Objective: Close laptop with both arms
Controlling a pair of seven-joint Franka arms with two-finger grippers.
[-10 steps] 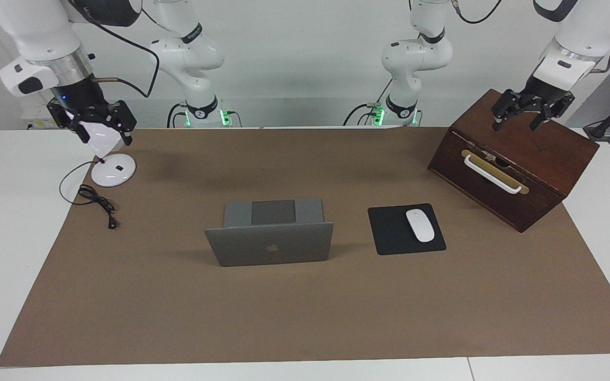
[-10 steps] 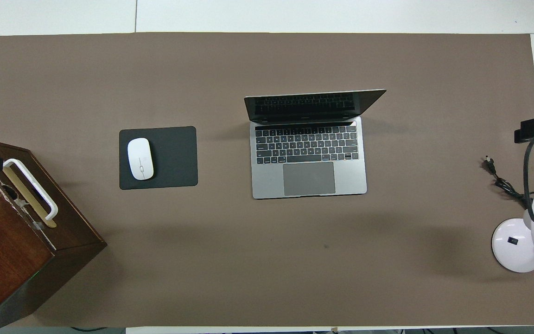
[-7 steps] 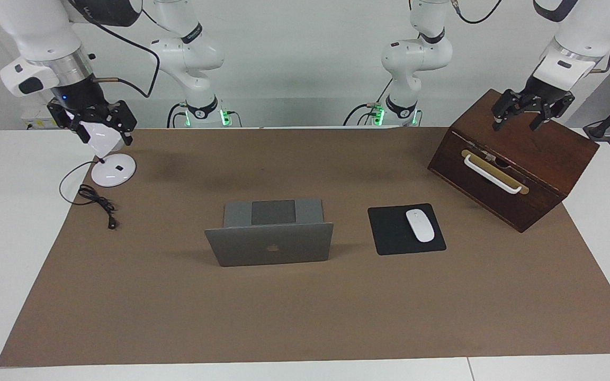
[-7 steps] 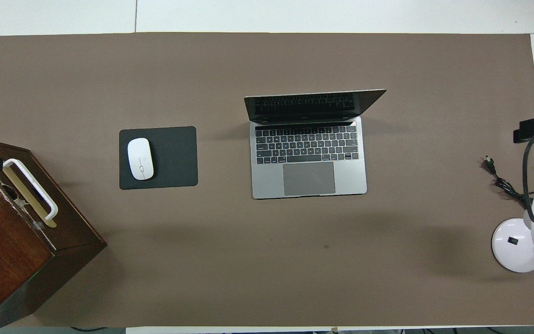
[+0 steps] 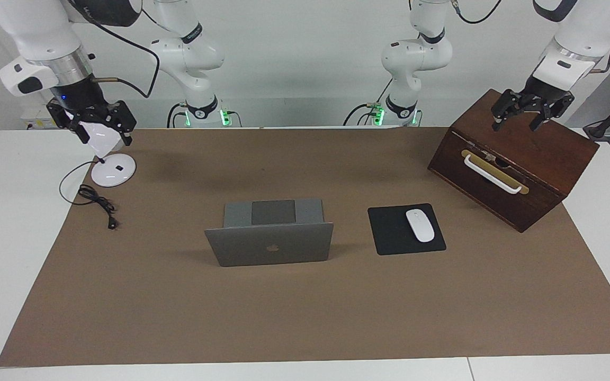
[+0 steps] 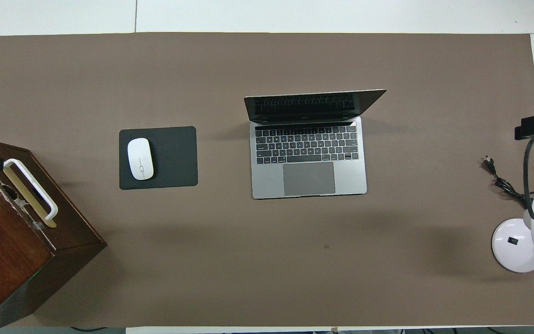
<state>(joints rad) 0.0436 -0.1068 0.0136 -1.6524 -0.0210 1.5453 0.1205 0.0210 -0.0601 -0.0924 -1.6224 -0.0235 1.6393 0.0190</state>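
Black fingers stand wide apart on the left gripper (image 5: 521, 126), and they hold nothing. It hangs in the air over the top of the brown wooden box (image 5: 535, 145) at the left arm's end of the table. The box has a white handle (image 5: 492, 174) on its front.

The right gripper (image 5: 102, 138) has wide open fingers too, and it holds nothing. It hangs over the white lamp (image 5: 113, 170) at the right arm's end of the table. The lamp's round base sits on the edge of the brown mat (image 5: 305, 317). A thin black cord (image 5: 96, 200) lies coiled beside the base.

Both grippers are well apart from the laptop (image 5: 269, 243). The silver-grey laptop sits in the middle of the brown mat, between the lamp and the box. Its lid stands up, so it is open. The keys (image 6: 306, 144) and the touch pad face the robots, and the apple logo on the lid faces away from them.

A black mouse pad (image 5: 389, 233) lies flat beside the laptop, toward the left arm's end. A white mouse (image 5: 420, 225) rests on it.
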